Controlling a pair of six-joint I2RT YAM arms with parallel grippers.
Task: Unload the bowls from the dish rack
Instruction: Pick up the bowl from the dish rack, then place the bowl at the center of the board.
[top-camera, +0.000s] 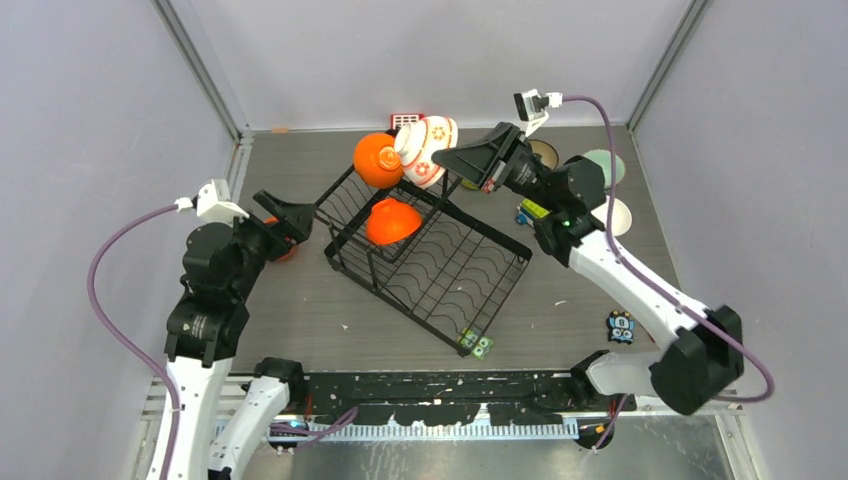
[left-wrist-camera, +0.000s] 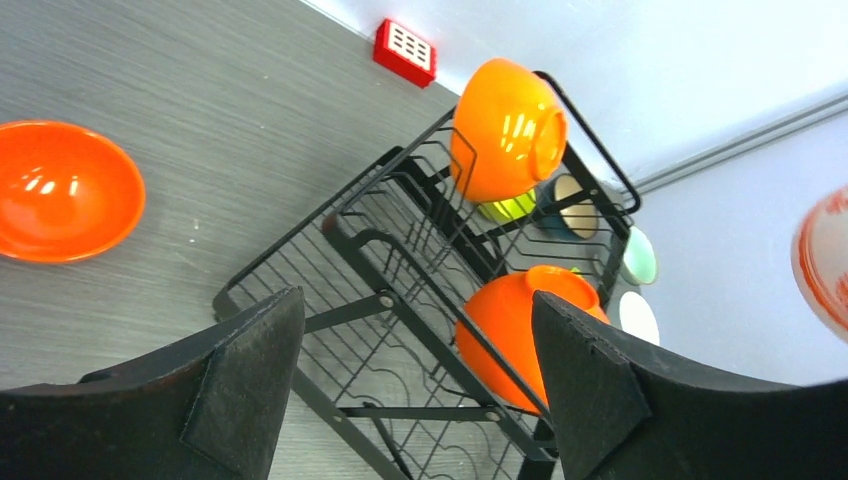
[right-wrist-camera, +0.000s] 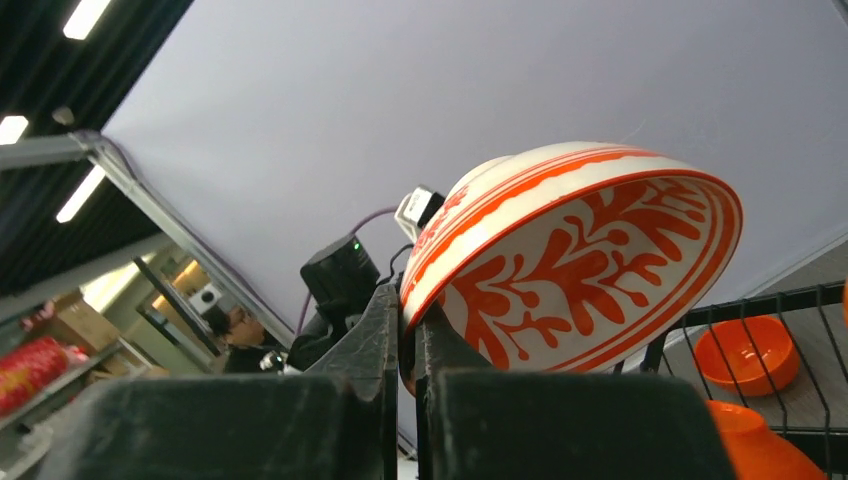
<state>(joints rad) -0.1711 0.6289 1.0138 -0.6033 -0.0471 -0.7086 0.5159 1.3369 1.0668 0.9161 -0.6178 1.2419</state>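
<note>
Floral bowl (top-camera: 428, 150) is clamped by its rim in the right tool (right-wrist-camera: 410, 320), above the far end of the dish rack (top-camera: 450, 270). It should be carried clear of the wires, then lowered onto the worktop (top-camera: 290, 300). The left tool (top-camera: 287, 217) is spread apart, empty.

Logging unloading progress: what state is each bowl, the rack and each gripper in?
Rack: holds two bowls.
Floral bowl: held by its rim.
Upper orange bowl: on its side in the rack.
Lower orange bowl: tipped in the rack.
Third orange bowl: upright on table.
Left gripper: open, empty.
Right gripper: shut on floral bowl.
</note>
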